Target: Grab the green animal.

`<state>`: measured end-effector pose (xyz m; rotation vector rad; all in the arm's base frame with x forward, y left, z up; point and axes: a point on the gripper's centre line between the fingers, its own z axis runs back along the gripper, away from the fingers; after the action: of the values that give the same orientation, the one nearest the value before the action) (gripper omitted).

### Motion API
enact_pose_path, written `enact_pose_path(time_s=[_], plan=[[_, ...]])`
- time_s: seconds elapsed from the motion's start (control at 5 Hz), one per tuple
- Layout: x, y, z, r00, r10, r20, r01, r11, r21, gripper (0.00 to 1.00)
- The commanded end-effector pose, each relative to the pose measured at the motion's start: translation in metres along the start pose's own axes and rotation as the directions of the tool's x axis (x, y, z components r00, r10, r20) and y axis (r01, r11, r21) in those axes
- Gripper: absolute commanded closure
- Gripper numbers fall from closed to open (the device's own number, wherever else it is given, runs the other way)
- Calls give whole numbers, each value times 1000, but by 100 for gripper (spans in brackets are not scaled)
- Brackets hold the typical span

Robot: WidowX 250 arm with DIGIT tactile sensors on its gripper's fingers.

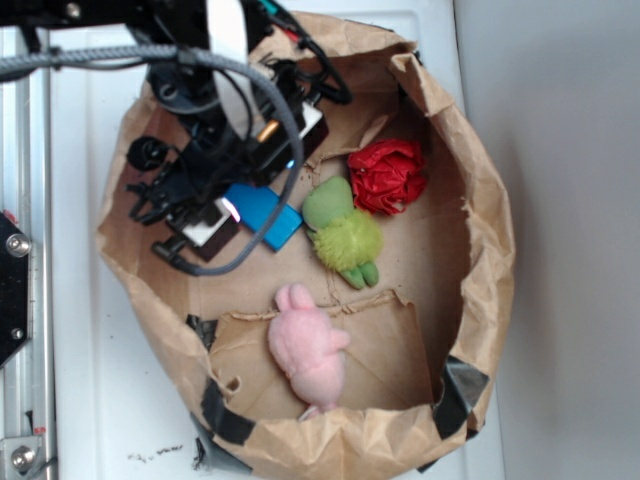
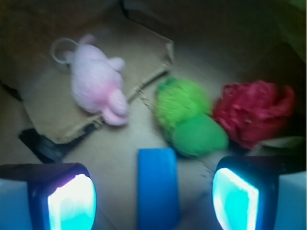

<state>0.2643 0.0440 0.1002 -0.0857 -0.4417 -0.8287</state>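
- Near the crumpled brown paper bag's (image 1: 480,200) middle: the fuzzy lime-bodied, smooth olive-headed green animal (image 1: 343,232), touching a red ruffled fabric flower (image 1: 388,175).
- Beside it, a flat blue block (image 1: 262,215).
- Black gripper (image 2: 153,199), jaws wide apart, holds nothing.

The exterior view was bright and evenly lit, the white tabletop (image 1: 90,400) nearly washed out, with soft shadow inside the paper bag (image 1: 480,200) under the arm. The wrist view was dim and blurred throughout, darkest toward its upper corners. There the fingertips (image 2: 72,203) of the hand (image 2: 153,201) glowed with cyan glare, overexposed and out of focus.
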Motion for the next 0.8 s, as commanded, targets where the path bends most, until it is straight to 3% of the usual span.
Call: enact_pose_path(time_s=[0.0, 0.4, 0.6], plan=[[28, 14, 2, 992, -57, -115, 66, 995, 72, 0], [24, 7, -12, 982, -140, -129, 149, 987, 59, 0], [27, 12, -15, 984, -129, -125, 140, 987, 82, 0]])
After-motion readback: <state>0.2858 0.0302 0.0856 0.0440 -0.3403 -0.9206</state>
